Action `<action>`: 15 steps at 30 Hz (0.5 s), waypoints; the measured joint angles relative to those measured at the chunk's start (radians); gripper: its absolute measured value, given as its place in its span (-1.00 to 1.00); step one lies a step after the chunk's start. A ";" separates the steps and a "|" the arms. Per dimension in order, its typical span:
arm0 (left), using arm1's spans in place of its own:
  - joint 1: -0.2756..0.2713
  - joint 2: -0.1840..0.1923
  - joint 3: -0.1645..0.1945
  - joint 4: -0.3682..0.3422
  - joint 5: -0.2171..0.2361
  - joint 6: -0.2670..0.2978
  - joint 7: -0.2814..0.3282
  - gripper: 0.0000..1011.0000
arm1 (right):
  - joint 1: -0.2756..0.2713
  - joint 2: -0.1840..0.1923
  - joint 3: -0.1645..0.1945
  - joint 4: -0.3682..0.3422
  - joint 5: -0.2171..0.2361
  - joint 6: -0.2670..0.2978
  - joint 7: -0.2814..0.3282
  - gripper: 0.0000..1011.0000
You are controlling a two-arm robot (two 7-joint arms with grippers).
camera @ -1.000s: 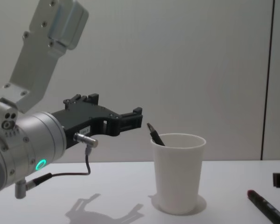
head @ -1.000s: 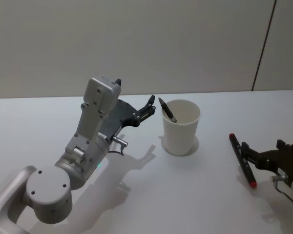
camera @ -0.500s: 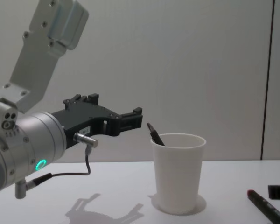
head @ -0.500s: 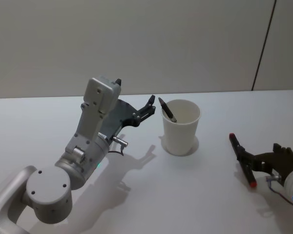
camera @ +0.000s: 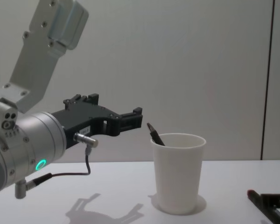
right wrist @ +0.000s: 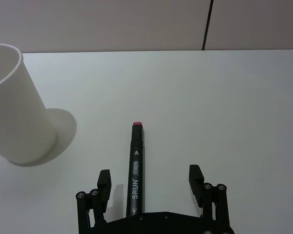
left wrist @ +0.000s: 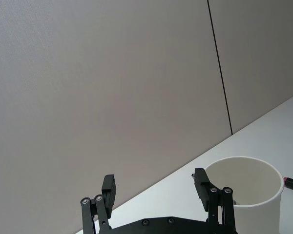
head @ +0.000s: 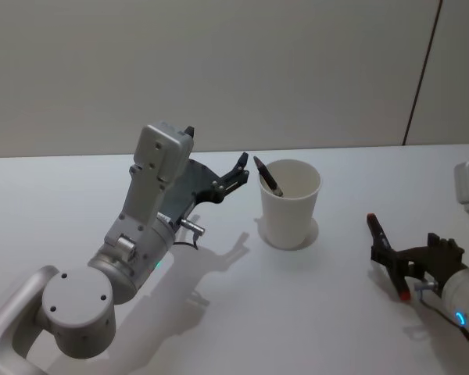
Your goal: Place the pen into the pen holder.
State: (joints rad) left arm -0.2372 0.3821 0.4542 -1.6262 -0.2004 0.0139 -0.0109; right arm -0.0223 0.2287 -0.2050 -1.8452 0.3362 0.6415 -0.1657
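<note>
- White table (head: pixel 320 312) nearest; right gripper (right wrist: pixel 149 174) low over it, fingers spread either side of the flat-lying red-tipped pen (right wrist: pixel 136 170).
- Pen holder (head: pixel 290 207) upright beyond, dark pen (head: pixel 267 176) leaning inside.
- Left gripper (left wrist: pixel 155 179) raised beside its rim, fingers apart.

Red-tipped pen (right wrist: pixel 135 170) flat near upright white pen holder (head: pixel 290 211).

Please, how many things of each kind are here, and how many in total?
Paper cups: 1, the white cup
Pens: 2, a dark pen in the cup, a red-tipped pen on the table
Grippers: 2, both open: left gripper beside the cup, right gripper around the red-tipped pen
Total: 5
</note>
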 joint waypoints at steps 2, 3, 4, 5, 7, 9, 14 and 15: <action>0.000 0.000 0.000 0.000 0.000 0.000 0.000 0.98 | 0.006 -0.005 -0.002 0.011 -0.007 0.000 0.006 0.98; 0.000 0.000 0.000 0.000 0.000 0.000 0.000 0.98 | 0.008 -0.006 -0.003 0.013 -0.009 -0.001 0.008 0.98; 0.000 0.000 0.000 0.000 0.000 0.000 0.000 0.98 | 0.010 -0.008 -0.003 0.017 -0.013 -0.001 0.010 0.98; 0.000 0.000 0.000 0.000 0.000 0.000 0.000 0.98 | 0.015 -0.011 -0.005 0.024 -0.017 -0.002 0.014 0.98; 0.000 0.000 0.000 0.000 0.000 0.000 0.000 0.98 | 0.018 -0.014 -0.006 0.030 -0.022 -0.003 0.017 0.98; 0.000 0.000 0.000 0.000 0.000 0.000 0.000 0.98 | 0.024 -0.019 -0.008 0.039 -0.028 -0.005 0.022 0.98; 0.000 0.000 0.000 0.000 0.000 0.000 0.000 0.98 | 0.033 -0.028 -0.011 0.056 -0.041 -0.008 0.032 0.98; 0.000 0.000 0.000 0.000 0.000 0.000 0.000 0.98 | 0.034 -0.030 -0.011 0.059 -0.042 -0.008 0.033 0.98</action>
State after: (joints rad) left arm -0.2372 0.3821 0.4542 -1.6261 -0.2004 0.0139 -0.0109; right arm 0.0122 0.1991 -0.2162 -1.7866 0.2945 0.6331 -0.1329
